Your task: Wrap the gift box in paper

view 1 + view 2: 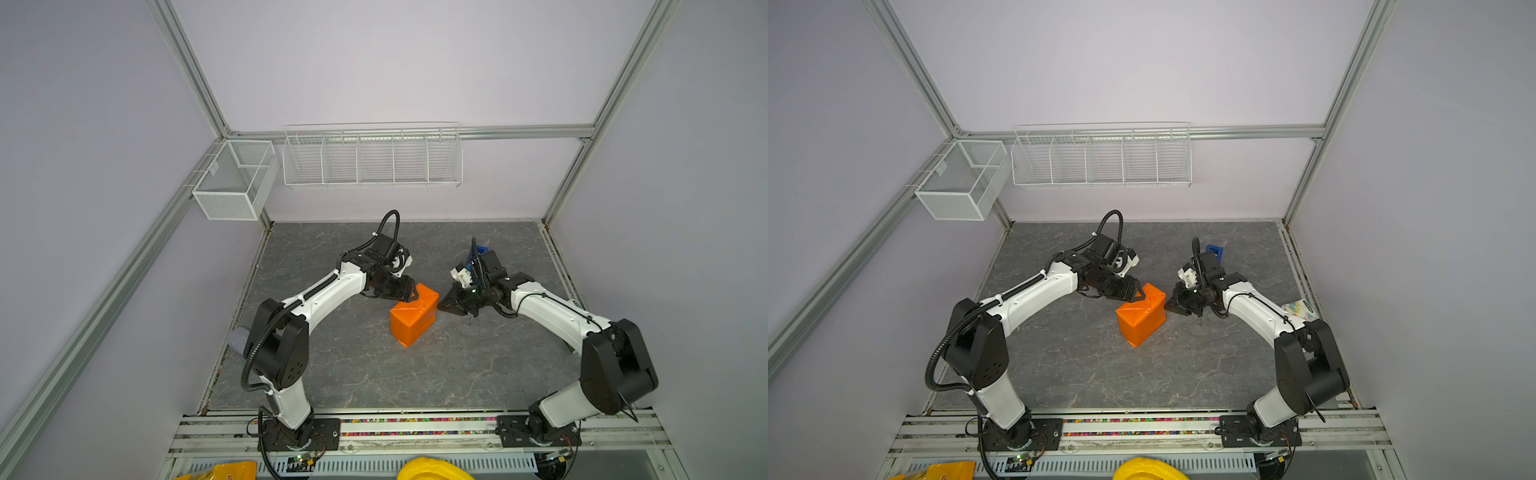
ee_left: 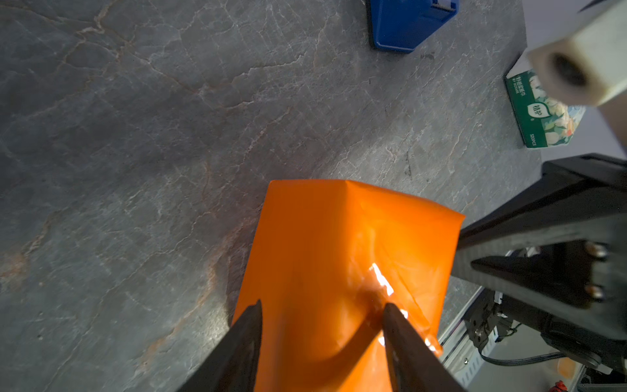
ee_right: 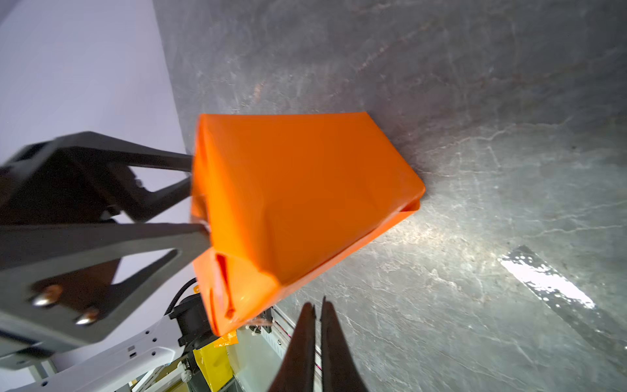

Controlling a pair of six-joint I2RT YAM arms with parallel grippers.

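Note:
The paper [image 1: 413, 320] [image 1: 1140, 320] is folded all round the gift box into an orange parcel on the grey table, so the gift box itself is hidden. My left gripper [image 1: 413, 293] [image 2: 322, 305] is open at the parcel's far-left end. Its fingertips [image 3: 190, 163] rest against the folded end flaps, where a shiny strip glints. My right gripper [image 1: 441, 307] [image 3: 317, 305] is shut and empty, just off the parcel's right end and not touching it.
A blue tape dispenser [image 1: 1214, 250] [image 2: 407, 23] stands behind the right arm. A patterned packet [image 1: 1300, 309] [image 2: 539, 115] lies at the table's right edge. A mesh basket [image 1: 235, 178] and a wire rack [image 1: 372, 160] hang on the back walls.

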